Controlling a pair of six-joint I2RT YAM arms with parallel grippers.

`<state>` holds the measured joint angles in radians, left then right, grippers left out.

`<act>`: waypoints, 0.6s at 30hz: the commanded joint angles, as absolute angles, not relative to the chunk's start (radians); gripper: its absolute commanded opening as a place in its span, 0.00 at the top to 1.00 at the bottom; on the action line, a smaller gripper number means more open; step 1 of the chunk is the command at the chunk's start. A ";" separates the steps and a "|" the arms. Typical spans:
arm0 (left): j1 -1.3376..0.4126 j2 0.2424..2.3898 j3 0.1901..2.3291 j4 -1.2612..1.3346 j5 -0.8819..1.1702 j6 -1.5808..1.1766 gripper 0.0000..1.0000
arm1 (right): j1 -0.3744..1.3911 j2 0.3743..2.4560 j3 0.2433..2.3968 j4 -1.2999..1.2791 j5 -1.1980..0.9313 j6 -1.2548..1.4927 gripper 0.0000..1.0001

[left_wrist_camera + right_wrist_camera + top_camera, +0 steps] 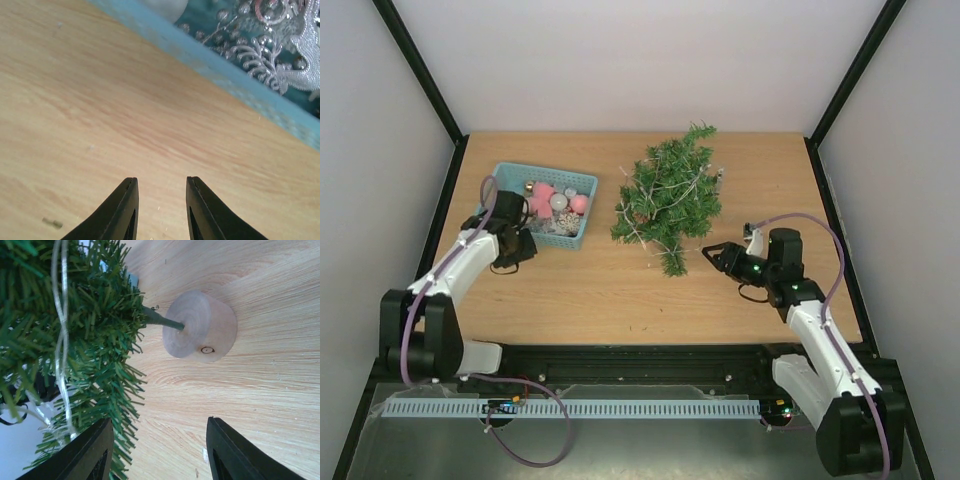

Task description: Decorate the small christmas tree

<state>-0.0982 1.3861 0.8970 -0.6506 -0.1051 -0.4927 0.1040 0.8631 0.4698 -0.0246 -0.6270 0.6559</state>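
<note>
The small christmas tree (666, 194) stands upright in the middle of the table, with a pale light string wound through its dark green branches (65, 325). Its round pale base (201, 326) rests on the wood, ahead of my right gripper (159, 421). That gripper (713, 254) is open and empty, just right of the tree's lowest branch, whose needles brush its left finger. My left gripper (160, 180) is open with a narrow gap and holds nothing. It hovers low over bare wood just in front of the teal basket (582, 183).
The basket rim (210, 65) crosses the left wrist view, with a silver filigree ornament (280, 55) inside. Pink and silver balls (558, 201) fill the basket. Black frame posts and white walls bound the table.
</note>
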 commanded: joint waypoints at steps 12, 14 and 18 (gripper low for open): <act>-0.108 1.412 1.156 -0.671 -0.022 -0.486 0.48 | 0.104 0.721 0.466 -0.174 -0.706 0.611 0.43; -0.109 1.491 1.181 -0.658 -0.030 -0.467 0.44 | 0.104 0.714 0.468 -0.182 -0.707 0.612 0.34; -0.110 1.647 1.223 -0.646 -0.027 -0.439 0.42 | 0.104 0.722 0.488 -0.193 -0.704 0.611 0.01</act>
<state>-0.1066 1.5379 1.1893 -0.6483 -0.0433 -0.4801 0.1040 0.7231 0.4664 -0.1413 -0.6815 0.6281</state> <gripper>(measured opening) 0.575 0.826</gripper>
